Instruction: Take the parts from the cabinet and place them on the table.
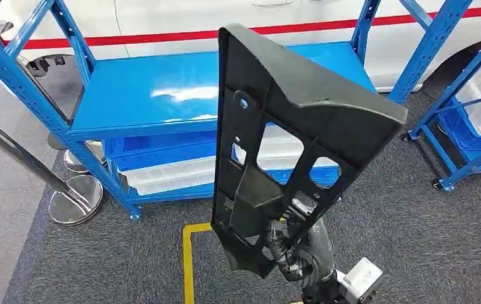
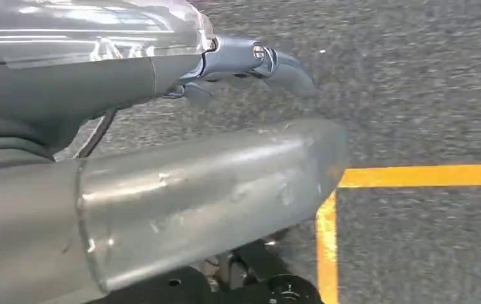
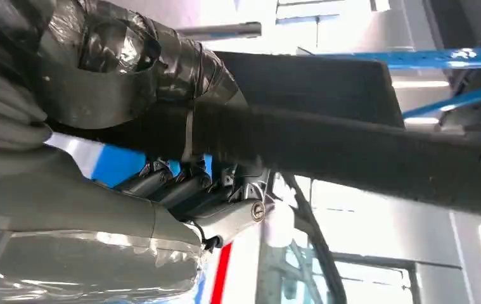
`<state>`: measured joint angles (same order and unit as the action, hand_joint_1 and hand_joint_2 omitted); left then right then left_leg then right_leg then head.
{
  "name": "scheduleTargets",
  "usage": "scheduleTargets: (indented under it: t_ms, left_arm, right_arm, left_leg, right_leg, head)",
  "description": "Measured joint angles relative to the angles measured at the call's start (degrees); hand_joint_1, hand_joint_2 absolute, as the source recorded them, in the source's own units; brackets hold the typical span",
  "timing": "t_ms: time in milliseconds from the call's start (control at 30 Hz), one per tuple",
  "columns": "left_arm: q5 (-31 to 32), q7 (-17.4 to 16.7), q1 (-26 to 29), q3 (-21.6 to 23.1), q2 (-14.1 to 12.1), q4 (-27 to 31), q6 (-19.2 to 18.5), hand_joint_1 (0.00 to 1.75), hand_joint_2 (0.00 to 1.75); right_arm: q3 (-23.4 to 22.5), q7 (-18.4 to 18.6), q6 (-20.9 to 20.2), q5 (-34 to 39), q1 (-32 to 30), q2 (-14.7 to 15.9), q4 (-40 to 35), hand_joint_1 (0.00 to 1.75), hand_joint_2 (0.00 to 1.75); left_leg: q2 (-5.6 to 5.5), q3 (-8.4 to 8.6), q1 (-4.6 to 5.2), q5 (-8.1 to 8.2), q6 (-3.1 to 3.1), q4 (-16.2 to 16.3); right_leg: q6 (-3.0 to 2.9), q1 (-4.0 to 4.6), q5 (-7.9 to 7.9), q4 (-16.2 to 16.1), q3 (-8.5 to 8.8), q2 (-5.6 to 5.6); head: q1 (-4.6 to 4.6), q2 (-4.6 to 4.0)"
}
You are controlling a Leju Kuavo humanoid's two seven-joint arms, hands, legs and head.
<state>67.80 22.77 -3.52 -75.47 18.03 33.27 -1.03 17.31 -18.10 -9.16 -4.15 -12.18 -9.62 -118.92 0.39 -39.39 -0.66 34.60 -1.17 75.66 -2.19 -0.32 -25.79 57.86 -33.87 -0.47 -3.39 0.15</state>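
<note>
Starting at the left of the head view, we see two chrome round bases (image 1: 76, 201) standing on the grey carpet (image 1: 415, 240) beside a blue rack (image 1: 161, 95). Its upper shelf is bare blue metal, and clear plastic bins (image 1: 174, 174) sit on a lower level. Behind it runs a white car body with one red stripe (image 1: 161, 37). At the middle of the view stands the task's thing, one large black part (image 1: 288, 145), a flat moulded panel with several cut-outs, held upright in the air in front of the rack. The right robot hand (image 1: 285, 244) grips it at its lower end, just above the yellow floor line (image 1: 188, 266). At the far right a second blue rack (image 1: 466, 126) carries more bins.

The right wrist view gives what the head view cannot: the dark fingers (image 3: 180, 183) curled against one face of the part (image 3: 352, 139) and the thick thumb (image 3: 130, 57) pressed on the other, so the panel is clamped between them (its far end runs out of that picture).

The left wrist view looks down at the carpet and a yellow line corner (image 2: 333, 196). There the left robot hand (image 2: 225, 69) holds nothing, with its fingers (image 2: 288, 73) bent; we cannot tell whether they are spread or drawn together.
</note>
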Motion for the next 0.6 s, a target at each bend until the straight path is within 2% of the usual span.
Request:
scheduleTargets:
  t_ms: [33,67,100,133,167,200,267,300,333,367,400,433,467,500,533,567,600]
  left_arm:
    - [-0.02,0.00,0.00,-0.02,0.00,-0.04,0.00,0.00,0.00]
    - [0.00,0.00,0.00,-0.04,0.00,-0.04,0.00,0.00,0.00]
    - [0.00,0.00,-0.06,-0.04,0.00,-0.04,0.00,0.00,0.00]
    - [0.00,0.00,-0.23,-0.04,-0.04,-0.04,-0.02,0.00,0.00]
    - [0.00,0.02,-0.38,-0.04,-0.13,-0.04,0.00,0.00,0.00]
    - [0.02,0.02,-0.45,-0.07,-0.13,-0.07,-0.02,0.00,0.00]
    - [0.00,0.07,-0.49,-0.11,-0.13,-0.07,-0.02,0.00,0.00]
    - [0.00,0.07,-0.30,-0.18,-0.09,-0.13,-0.02,0.00,0.00]
    - [0.00,0.04,-0.47,-0.20,-0.04,-0.15,-0.02,0.00,0.00]
    - [-0.02,0.04,-0.46,-0.20,-0.07,-0.15,-0.02,0.00,0.00]
    - [0.00,0.07,-0.44,-0.22,-0.07,-0.15,-0.02,0.00,0.00]
    - [0.00,0.06,-0.46,-0.22,-0.07,-0.15,-0.04,0.00,0.00]
    - [0.00,0.07,-0.46,-0.22,-0.07,-0.17,-0.04,0.00,0.00]
    - [0.00,0.09,-0.44,-0.22,-0.07,-0.19,-0.04,0.00,0.00]
    - [-0.04,0.20,-0.42,-0.22,-0.07,-0.20,-0.02,0.00,0.00]
    - [-0.13,0.22,-0.42,-0.22,-0.07,-0.24,0.00,0.00,0.00]
    - [-0.33,0.24,-0.43,-0.22,-0.07,-0.35,0.02,0.00,0.00]
  right_arm:
    - [-0.04,0.00,0.00,0.00,-0.06,0.00,0.02,1.75,1.75]
    - [-0.07,0.00,-0.02,0.02,-0.06,0.00,0.00,1.75,1.75]
    - [-0.09,0.00,-0.02,0.04,-0.06,0.00,0.00,1.75,1.75]
    - [-0.09,0.00,-0.04,0.07,-0.07,0.00,0.00,1.75,1.75]
    - [-0.11,-0.02,-0.04,0.11,-0.11,0.00,-0.02,1.75,1.75]
    - [-0.13,0.00,-0.04,0.18,-0.14,0.00,0.00,1.75,1.75]
    - [-0.13,-0.02,-0.04,0.33,-0.15,0.00,0.00,1.75,1.75]
    - [-0.17,-0.02,-0.04,0.46,-0.25,0.02,0.00,1.75,1.75]
    - [-0.20,0.00,-0.04,0.61,-0.39,0.04,-0.02,1.75,1.75]
    - [-0.20,-0.02,-0.09,0.70,-0.42,0.07,-0.02,1.75,1.75]
    - [-0.20,0.00,-0.09,0.79,-0.49,0.09,0.00,1.75,1.75]
    - [-0.22,0.00,-0.11,0.94,-0.54,0.11,0.00,1.75,1.75]
    - [-0.22,0.00,-0.20,1.14,-0.55,0.15,0.02,1.75,1.75]
    - [-0.22,0.00,-0.28,1.48,-0.56,0.15,0.07,1.75,1.75]
    - [-0.22,0.00,-0.50,1.81,-0.56,0.17,0.15,1.75,1.75]
    - [-0.22,0.00,-0.77,2.06,-0.56,0.17,0.20,1.75,1.75]
    - [-0.22,-0.04,-0.85,2.23,-0.56,0.17,0.26,1.75,1.75]
  left_leg:
    - [-0.01,1.77,0.02,-2.47,0.19,-1.22]
    - [-0.02,4.48,0.04,-4.66,0.48,-4.39]
    - [-0.09,8.07,0.12,-5.68,0.96,-9.10]
    - [-0.18,12.60,0.34,-4.21,1.64,-15.22]
    - [-0.13,15.50,0.55,-2.48,1.86,-20.42]
    - [-0.15,14.96,0.66,-2.52,1.84,-20.30]
    - [-0.17,14.55,1.00,-3.38,2.45,-20.51]
    - [-0.05,14.00,0.39,-4.57,2.81,-21.35]
    - [0.35,13.20,0.32,-5.42,3.22,-21.41]
    - [0.42,12.30,0.32,-6.16,3.84,-21.38]
    - [0.47,11.38,0.35,-6.84,3.88,-21.29]
    - [0.79,10.46,0.40,-7.57,3.96,-21.14]
    - [0.96,9.56,0.44,-8.17,3.93,-20.83]
    - [1.28,8.53,0.43,-8.66,3.81,-20.46]
    - [1.67,7.43,0.41,-8.93,3.66,-20.04]
    - [2.15,6.49,0.38,-9.12,3.46,-19.51]
    - [2.51,5.63,0.36,-9.33,3.19,-18.97]
  right_leg:
    - [0.09,0.10,0.59,0.25,-0.99,-0.01]
    - [0.16,0.15,1.09,0.54,-1.87,0.01]
    - [0.29,0.24,1.57,0.80,-2.65,0.11]
    - [0.45,0.26,2.10,1.05,-3.09,0.13]
    - [0.84,0.55,2.54,1.18,-3.41,0.15]
    - [1.28,0.42,3.21,0.88,-3.30,-0.09]
    - [1.97,0.14,4.39,0.35,-3.31,-0.15]
    - [2.36,0.50,4.81,0.30,-3.69,-0.06]
    - [2.54,0.15,2.32,1.25,-4.36,0.27]
    - [2.66,0.04,-1.57,3.72,-5.14,0.33]
    - [2.97,-0.13,-5.53,7.58,-5.88,0.33]
    - [3.30,-0.28,-8.46,12.21,-6.65,0.38]
    - [3.57,-0.38,-9.25,15.83,-7.16,0.39]
    - [3.79,-0.49,-8.18,17.81,-6.95,0.37]
    - [3.95,-0.62,-5.84,17.44,-5.69,0.34]
    - [4.03,-0.76,-3.30,14.91,-3.33,0.14]
    - [4.07,-0.88,-1.84,11.12,-0.30,-0.42]
  head:
    - [0.00,0.00]
    - [0.00,0.00]
    - [0.00,0.00]
    - [0.00,0.00]
    - [0.00,0.00]
    - [0.00,0.00]
    - [-0.02,0.00]
    - [-0.04,0.00]
    - [-0.02,0.00]
    - [-0.04,0.00]
    - [-0.02,0.00]
    - [-0.04,0.00]
    - [-0.04,0.00]
    - [-0.02,0.00]
    - [-0.04,0.00]
    - [-0.02,0.00]
    - [-0.02,0.00]
